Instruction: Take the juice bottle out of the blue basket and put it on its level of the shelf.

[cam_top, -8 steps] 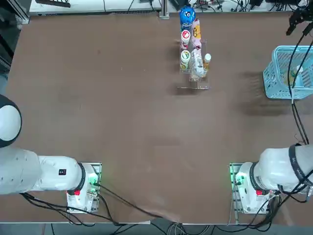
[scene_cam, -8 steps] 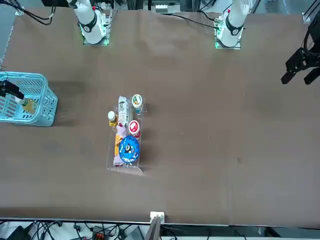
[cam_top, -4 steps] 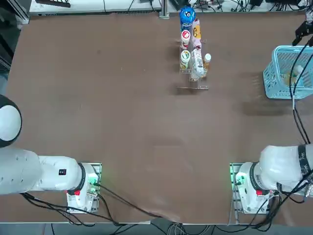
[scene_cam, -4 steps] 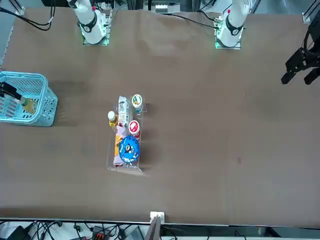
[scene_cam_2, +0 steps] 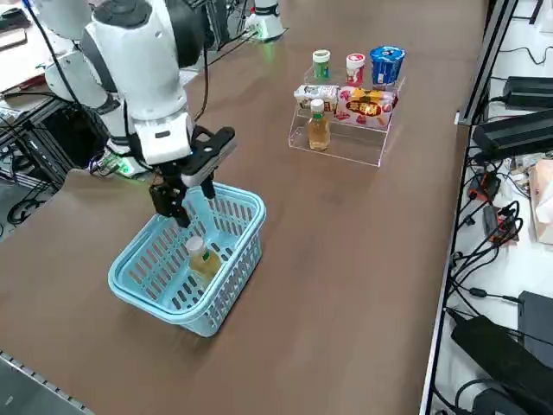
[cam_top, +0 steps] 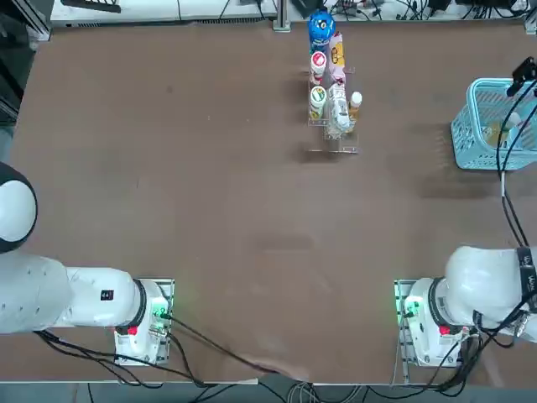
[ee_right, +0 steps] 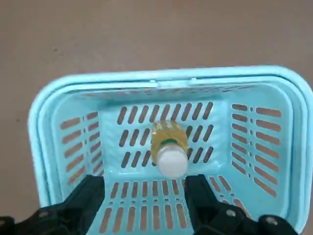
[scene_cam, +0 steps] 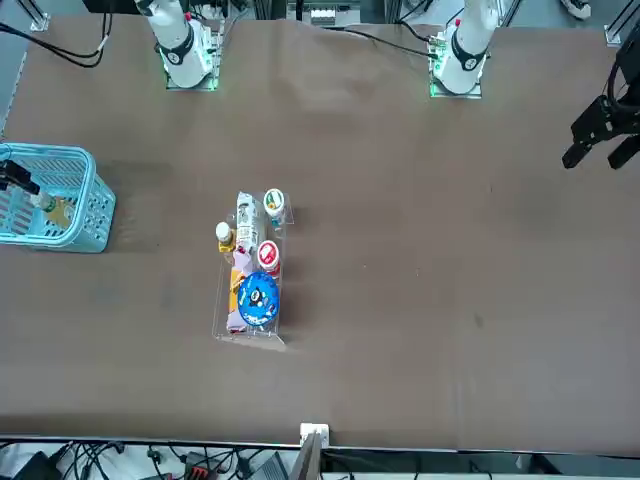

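Note:
The juice bottle (scene_cam_2: 203, 258), pale yellow with a white cap, stands upright inside the blue basket (scene_cam_2: 173, 292) near the table's right edge. The same bottle (ee_right: 168, 149) shows in the wrist view against the basket's slotted wall (ee_right: 161, 81). My right gripper (scene_cam_2: 173, 210) hangs open above the bottle, its fingertips well above the basket's rim and nothing between them. In the wrist view the gripper (ee_right: 144, 193) has the cap just beyond its two fingers. The clear shelf (scene_cam_2: 346, 145) stands far off, at the table's far middle (cam_top: 331, 138).
On the shelf stand a more orange white-capped bottle (scene_cam_2: 319, 125), a big blue-topped bottle (scene_cam_2: 386, 65), small capped pots and snack packs. Cables and black boxes (scene_cam_2: 510, 130) lie past the table's edge. Brown tabletop stretches between basket (cam_top: 470, 147) and shelf.
The right gripper has come from beyond the basket's far edge to over the basket, closer to the bottle. Bottle, basket and shelf have stayed put.

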`<state>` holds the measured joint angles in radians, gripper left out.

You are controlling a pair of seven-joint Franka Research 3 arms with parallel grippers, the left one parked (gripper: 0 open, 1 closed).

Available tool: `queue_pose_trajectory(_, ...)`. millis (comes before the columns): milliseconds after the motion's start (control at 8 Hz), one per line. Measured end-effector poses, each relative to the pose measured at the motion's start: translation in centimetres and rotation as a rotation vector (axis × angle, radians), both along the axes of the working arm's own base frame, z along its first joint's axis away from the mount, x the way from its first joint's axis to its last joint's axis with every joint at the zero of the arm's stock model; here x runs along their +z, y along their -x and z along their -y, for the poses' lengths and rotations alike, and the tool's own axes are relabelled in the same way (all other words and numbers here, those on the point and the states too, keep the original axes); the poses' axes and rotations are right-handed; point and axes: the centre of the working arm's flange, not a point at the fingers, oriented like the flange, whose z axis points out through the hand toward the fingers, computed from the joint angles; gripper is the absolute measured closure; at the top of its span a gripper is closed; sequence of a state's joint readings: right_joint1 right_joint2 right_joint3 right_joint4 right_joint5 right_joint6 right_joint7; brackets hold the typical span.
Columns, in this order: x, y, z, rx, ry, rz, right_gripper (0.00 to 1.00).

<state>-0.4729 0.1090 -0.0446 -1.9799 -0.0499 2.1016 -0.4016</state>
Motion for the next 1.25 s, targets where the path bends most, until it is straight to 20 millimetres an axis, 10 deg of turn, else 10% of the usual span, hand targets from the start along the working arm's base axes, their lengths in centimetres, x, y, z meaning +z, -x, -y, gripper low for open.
queue_pose_trajectory(1250,-6.5,-0.4,3.0,0.043,-0.030,0.007,0.00)
